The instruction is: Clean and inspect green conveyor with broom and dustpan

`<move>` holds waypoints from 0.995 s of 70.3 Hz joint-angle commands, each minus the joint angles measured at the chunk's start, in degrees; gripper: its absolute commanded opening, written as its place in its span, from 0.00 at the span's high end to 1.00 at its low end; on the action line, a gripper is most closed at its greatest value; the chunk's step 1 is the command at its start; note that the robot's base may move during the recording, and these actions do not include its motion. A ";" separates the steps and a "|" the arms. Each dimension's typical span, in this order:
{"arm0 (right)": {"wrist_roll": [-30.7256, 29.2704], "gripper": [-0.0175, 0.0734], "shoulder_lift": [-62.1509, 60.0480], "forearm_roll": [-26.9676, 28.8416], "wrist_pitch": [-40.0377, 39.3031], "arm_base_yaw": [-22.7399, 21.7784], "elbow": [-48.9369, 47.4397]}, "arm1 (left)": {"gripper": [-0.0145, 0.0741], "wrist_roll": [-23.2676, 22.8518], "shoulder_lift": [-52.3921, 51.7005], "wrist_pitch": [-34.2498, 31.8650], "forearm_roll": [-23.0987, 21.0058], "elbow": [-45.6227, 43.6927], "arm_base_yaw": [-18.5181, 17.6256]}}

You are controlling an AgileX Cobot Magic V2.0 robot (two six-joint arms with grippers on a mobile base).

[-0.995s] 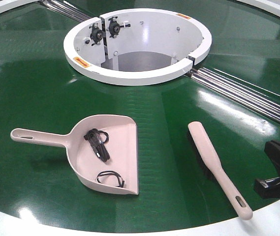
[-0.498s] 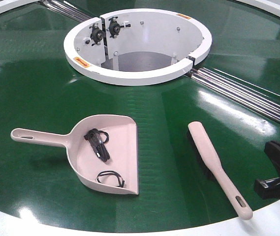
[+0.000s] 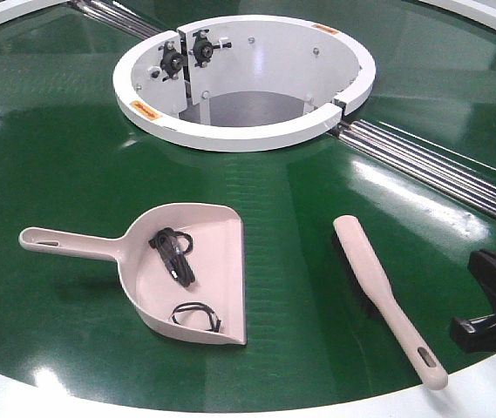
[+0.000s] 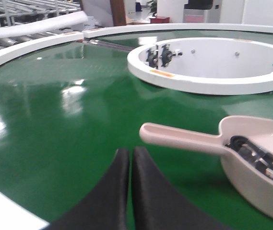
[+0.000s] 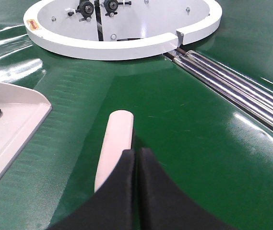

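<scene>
Beige dustpan (image 3: 197, 266) holding black cable scraps (image 3: 173, 254)

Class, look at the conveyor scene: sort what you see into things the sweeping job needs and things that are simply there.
Belongs to the job:
- green conveyor
- broom
- dustpan, holding black cable scraps

Just there:
- white centre ring
- silver rollers
- black screw knobs inside the ring
</scene>
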 commanded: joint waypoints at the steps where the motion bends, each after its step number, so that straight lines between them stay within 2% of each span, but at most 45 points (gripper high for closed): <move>1: -0.12 0.81 -0.25 -0.19 -3.93 -0.10 -1.61 | 0.84 -0.52 -3.11 -4.22 -0.08 2.65 0.91; 6: -0.12 0.81 -0.25 -0.19 -3.93 -0.10 -1.61 | 0.84 -0.52 -6.76 -5.81 -0.01 6.77 1.00; 10: -0.12 0.81 -0.25 -0.19 -3.93 -0.10 -1.61 | 0.84 -0.52 -9.47 -1.24 1.36 6.64 1.00; 14: -0.12 0.81 -0.25 -0.19 -3.82 -0.10 -1.61 | 0.84 -0.52 -8.84 -0.95 2.65 6.59 1.06; 70: -0.12 0.81 -0.25 -0.19 -3.72 -0.10 -1.61 | 0.84 -0.52 -8.96 -0.76 2.39 6.59 1.06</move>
